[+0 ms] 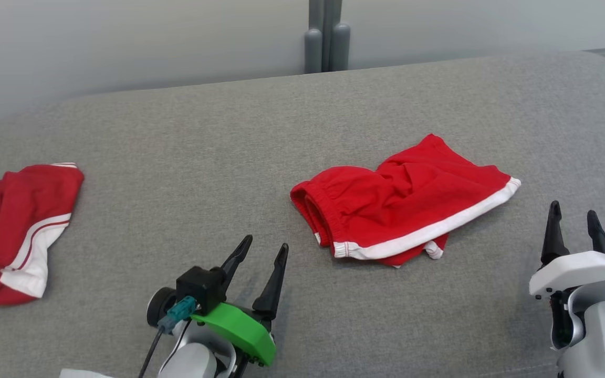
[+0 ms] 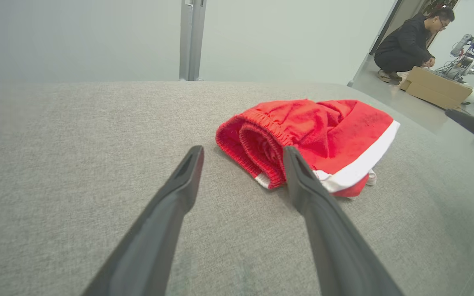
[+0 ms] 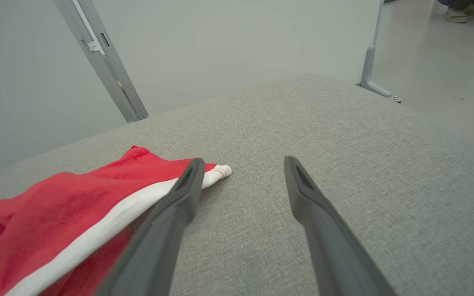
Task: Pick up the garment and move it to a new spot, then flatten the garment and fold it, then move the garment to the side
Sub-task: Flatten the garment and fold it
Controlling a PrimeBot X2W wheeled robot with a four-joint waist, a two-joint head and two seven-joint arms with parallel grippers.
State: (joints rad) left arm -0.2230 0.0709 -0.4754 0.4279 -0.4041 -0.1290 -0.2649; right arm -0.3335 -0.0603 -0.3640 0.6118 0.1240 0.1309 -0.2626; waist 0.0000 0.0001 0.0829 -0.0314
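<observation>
Soft, even light falls from above on the grey cushion, bright and without glare. In the head view the red shorts look vivid and sharp, with only a thin dark shadow under their near edge. Left of the shorts, a faint smeared shadow lies beneath the left gripper. Behind the shorts the pale wall is hazy and the cushion's far edge goes soft, perhaps from the lens. In the left wrist view the cushion far left of the shorts is washed out. In the right wrist view the metal post behind the shorts leans from wide-angle bending, and the fingers of the right gripper blur toward the bottom edge.
</observation>
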